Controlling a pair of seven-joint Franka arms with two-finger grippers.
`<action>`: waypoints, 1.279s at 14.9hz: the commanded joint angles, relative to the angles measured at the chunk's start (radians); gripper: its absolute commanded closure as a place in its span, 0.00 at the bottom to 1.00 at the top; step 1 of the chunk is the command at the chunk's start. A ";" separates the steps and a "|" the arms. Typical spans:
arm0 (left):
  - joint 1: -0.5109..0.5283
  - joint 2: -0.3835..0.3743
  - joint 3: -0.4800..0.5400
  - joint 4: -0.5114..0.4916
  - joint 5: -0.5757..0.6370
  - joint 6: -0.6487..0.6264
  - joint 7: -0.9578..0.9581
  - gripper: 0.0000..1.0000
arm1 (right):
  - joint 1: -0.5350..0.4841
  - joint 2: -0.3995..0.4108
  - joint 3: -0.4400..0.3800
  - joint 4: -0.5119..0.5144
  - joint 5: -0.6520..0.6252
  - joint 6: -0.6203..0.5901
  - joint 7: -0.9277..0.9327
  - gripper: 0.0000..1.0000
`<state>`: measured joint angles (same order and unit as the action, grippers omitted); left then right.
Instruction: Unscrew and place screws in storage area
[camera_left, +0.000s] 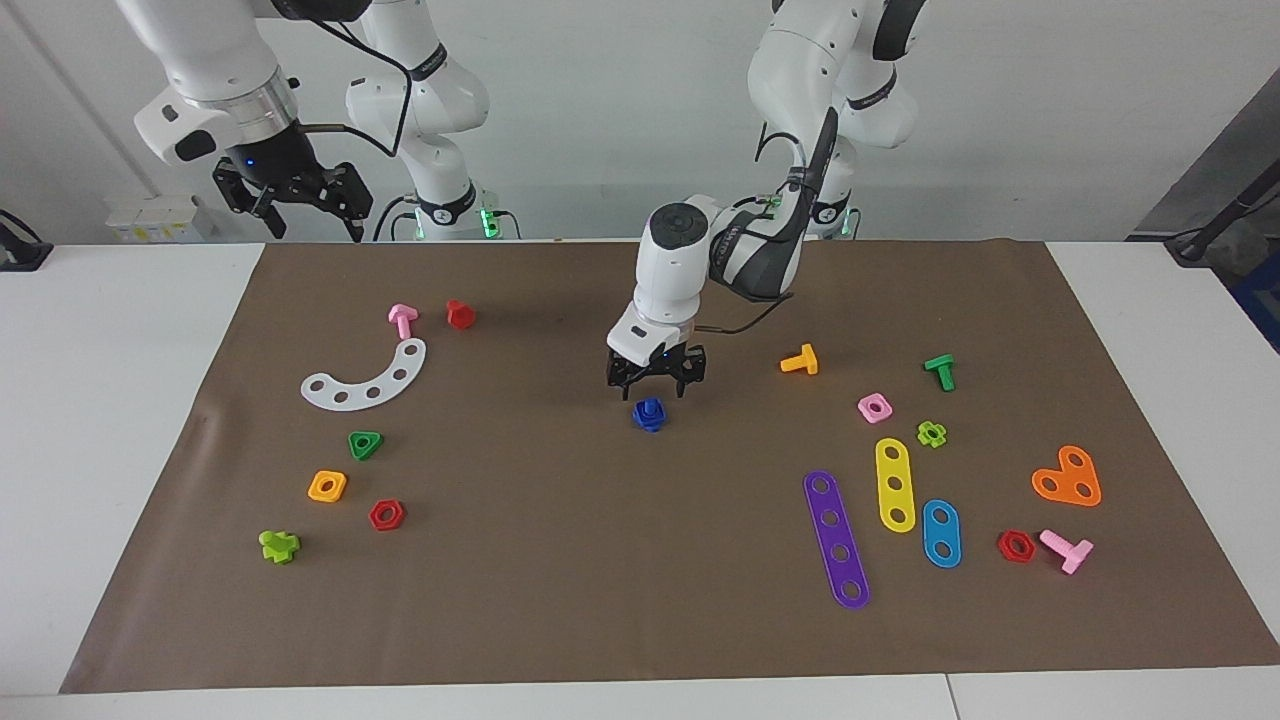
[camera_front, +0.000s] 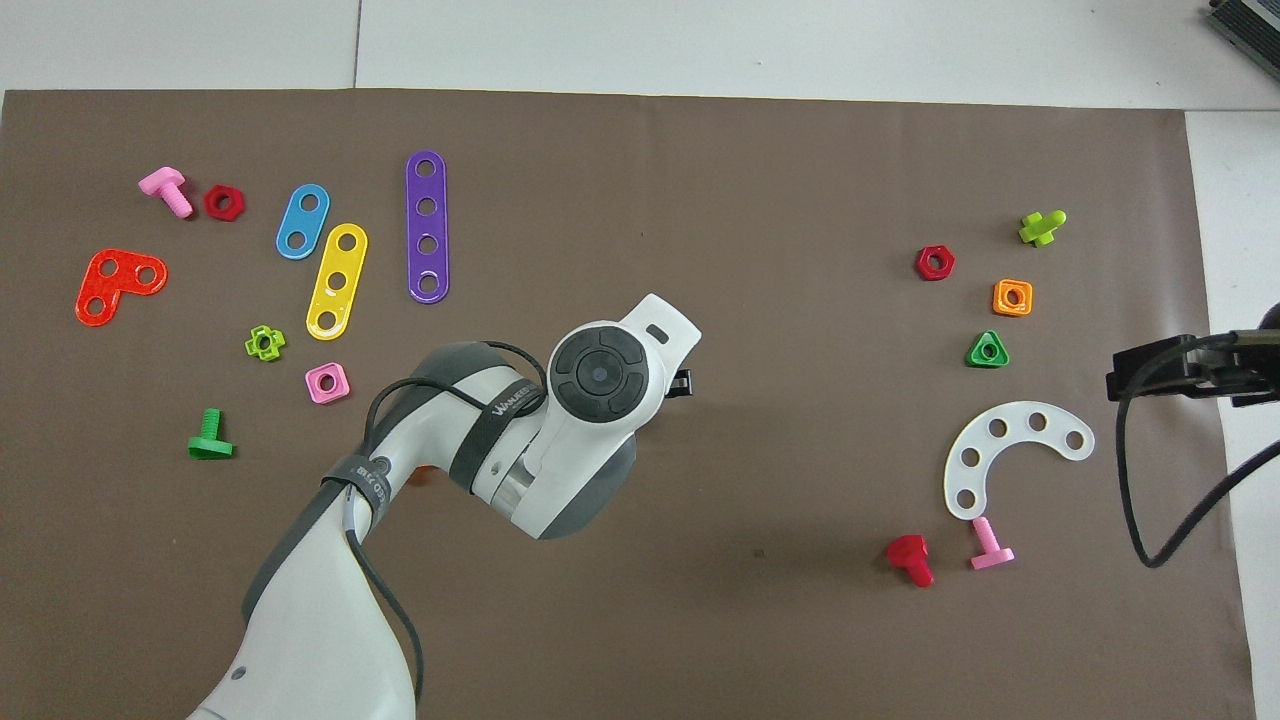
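Observation:
A small dark-blue screw (camera_left: 649, 413) stands on the brown mat (camera_left: 560, 560) near the table's middle. My left gripper (camera_left: 655, 384) hangs open just above it, fingers pointing down, with nothing in it. In the overhead view the left arm's hand (camera_front: 598, 374) covers the screw. The storage area is the stretch of mat around the white curved strip (camera_left: 365, 380) toward the right arm's end; the strip also shows in the overhead view (camera_front: 1010, 455). My right gripper (camera_left: 290, 195) waits open and raised over the mat's edge there.
Around the strip lie a pink bolt (camera_left: 402, 320), a red bolt (camera_left: 459, 314), a green triangular nut (camera_left: 365, 444), an orange nut (camera_left: 327, 486) and a red nut (camera_left: 386, 514). Coloured strips (camera_left: 836, 538), nuts and bolts lie toward the left arm's end.

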<state>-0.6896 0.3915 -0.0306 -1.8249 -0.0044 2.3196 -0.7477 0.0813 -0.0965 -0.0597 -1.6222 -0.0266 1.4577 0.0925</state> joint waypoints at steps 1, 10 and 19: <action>-0.022 0.017 0.021 0.010 0.015 0.015 -0.050 0.10 | -0.012 -0.022 0.008 -0.028 0.004 0.021 -0.033 0.00; -0.021 0.046 0.025 0.006 0.023 0.103 -0.085 0.16 | -0.012 -0.022 0.008 -0.027 0.004 0.021 -0.033 0.00; -0.019 0.046 0.025 0.006 0.026 0.075 -0.088 0.59 | -0.012 -0.022 0.008 -0.027 0.004 0.021 -0.033 0.00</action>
<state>-0.6917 0.4308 -0.0224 -1.8240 0.0004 2.4009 -0.8107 0.0813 -0.0965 -0.0597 -1.6223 -0.0266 1.4577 0.0925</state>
